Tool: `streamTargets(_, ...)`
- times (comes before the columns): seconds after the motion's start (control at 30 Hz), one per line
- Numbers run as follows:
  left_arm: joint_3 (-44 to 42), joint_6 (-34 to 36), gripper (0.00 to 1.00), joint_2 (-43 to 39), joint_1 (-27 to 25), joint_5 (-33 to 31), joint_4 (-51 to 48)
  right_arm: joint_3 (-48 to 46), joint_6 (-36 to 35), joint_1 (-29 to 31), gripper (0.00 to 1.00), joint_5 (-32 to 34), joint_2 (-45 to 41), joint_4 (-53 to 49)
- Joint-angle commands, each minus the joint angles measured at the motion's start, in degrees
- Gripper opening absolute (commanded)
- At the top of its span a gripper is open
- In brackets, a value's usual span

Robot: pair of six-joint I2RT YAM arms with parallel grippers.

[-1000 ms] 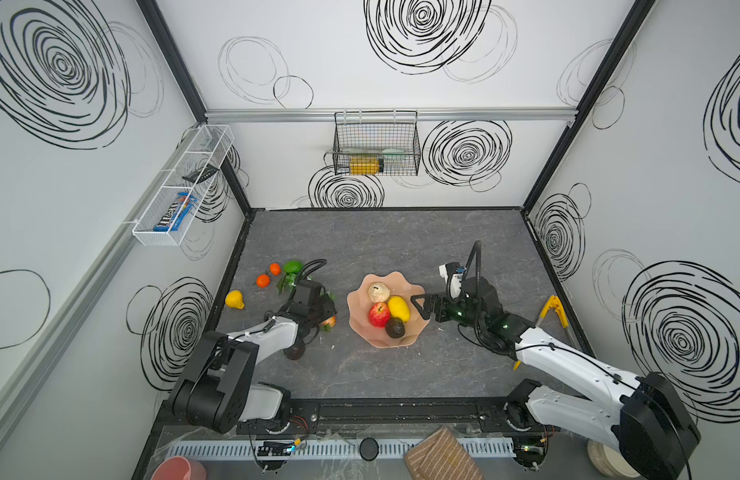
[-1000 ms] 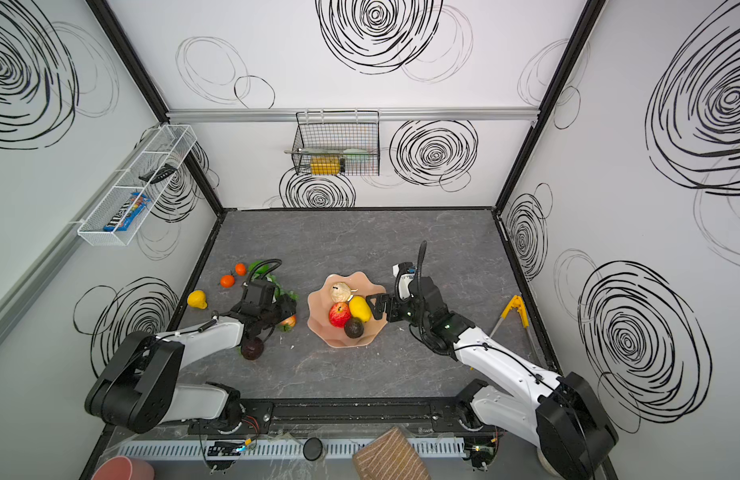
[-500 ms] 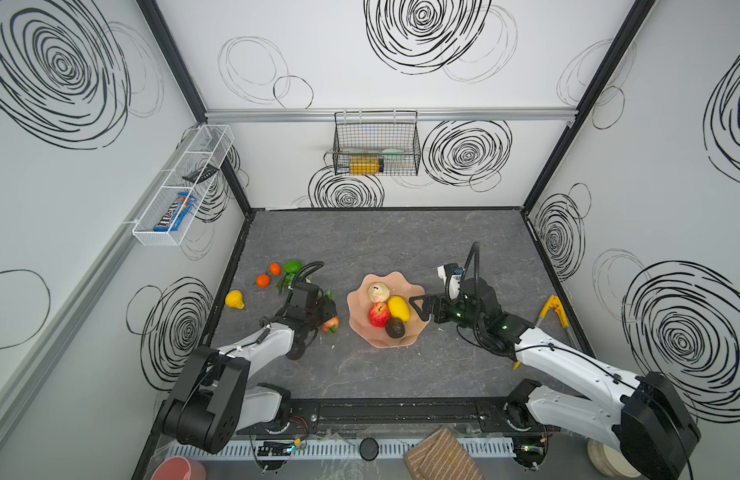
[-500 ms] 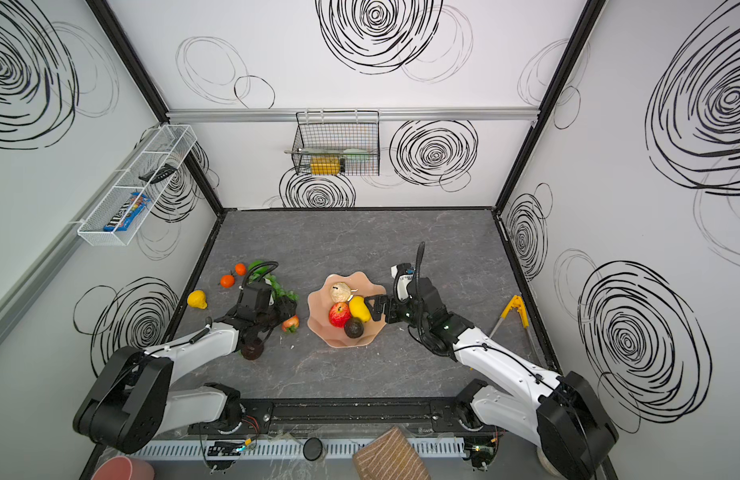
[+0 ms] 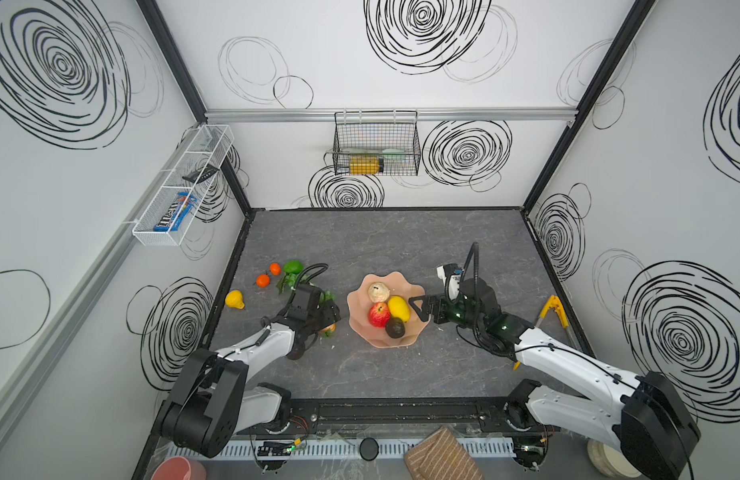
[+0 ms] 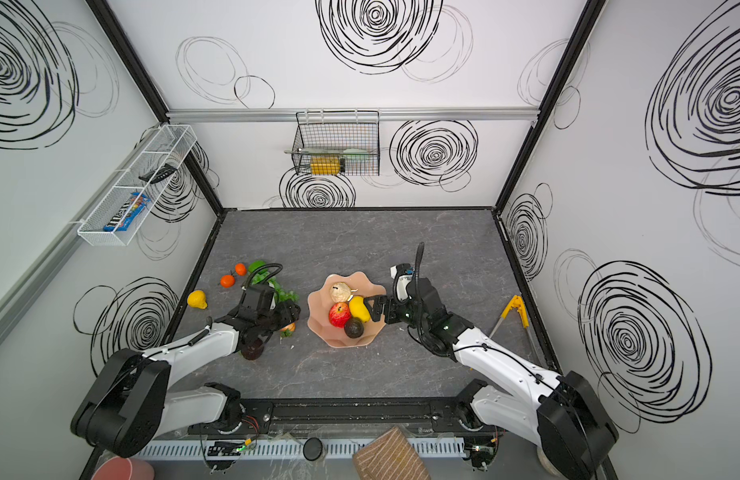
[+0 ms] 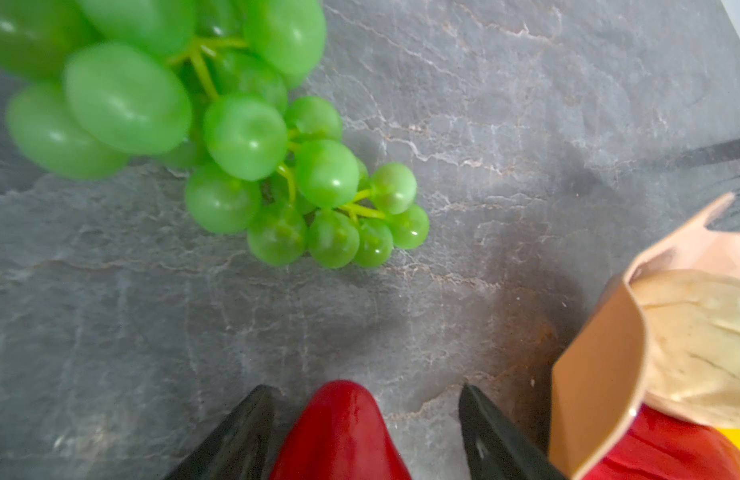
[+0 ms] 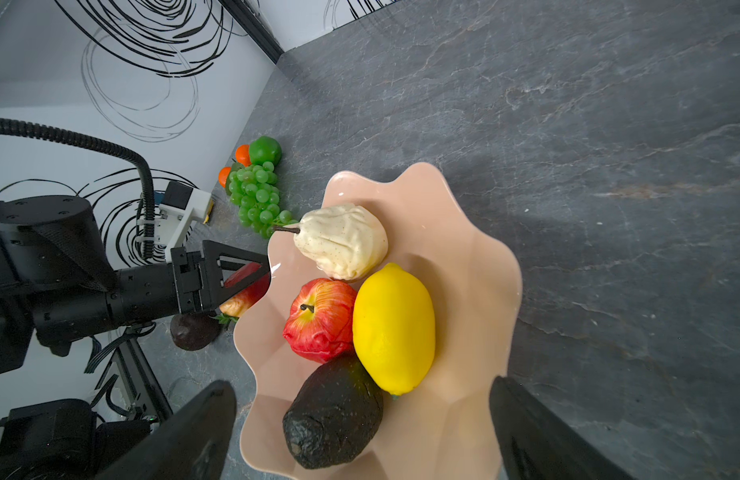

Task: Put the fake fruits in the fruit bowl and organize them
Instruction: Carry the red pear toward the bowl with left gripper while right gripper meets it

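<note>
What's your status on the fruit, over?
Left end effector open around strawberry, beside fruit bowl. Right end effector open at bowl rim. Grapes close by.

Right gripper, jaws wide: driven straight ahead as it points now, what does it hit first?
Probably the dark fruit, lying ahead of the right gripper in the fruit bowl, lemon beside it. The tips seem over the bowl's near rim, but height is unclear: lower, they would strike that rim first.

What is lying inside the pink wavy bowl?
The fruit bowl holds four fruits: beige pear, red apple, yellow lemon, dark avocado. The bowl floor under them is hidden.
</note>
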Motion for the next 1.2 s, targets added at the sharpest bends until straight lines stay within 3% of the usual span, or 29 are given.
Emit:
streamTargets(0.0, -0.42, 0.23, 0.69, 2.0, -0.71, 2.31, -1.44, 0.7, 0.35, 0.5, 0.99, 0.35, -0.11, 0.91)
streamTargets(0.23, -0.34, -0.17, 0.53, 1.14, -1.86, 1.72, -1.71, 0.24, 0.58, 0.5, 0.99, 0.37, -0.22, 1.14)
streamTargets(0.6, -2.12, -2.37, 0.49, -4.77, -2.05, 0.98, -0.72, 1.0, 0.81, 1.11, 0.99, 0.29, -0.02, 1.12)
streamTargets(0.8, -1.89, -8.8, 0.47, -13.28, -1.86, 2.24, -1.23, 1.75, 1.46, 3.92, 0.99, 1.74, -1.35, 1.47)
streamTargets(0.97, -1.63, -17.98, 0.46, -22.81, -3.03, 1.97, 0.95, 1.48, 2.1, 9.79, 1.0, 4.57, -2.26, 5.46)
streamTargets(1.17, 1.75, -25.32, 0.46, -23.34, -7.54, 3.94, 6.98, 0.73, 0.71, 15.4, 0.98, 6.32, -0.09, 13.68)
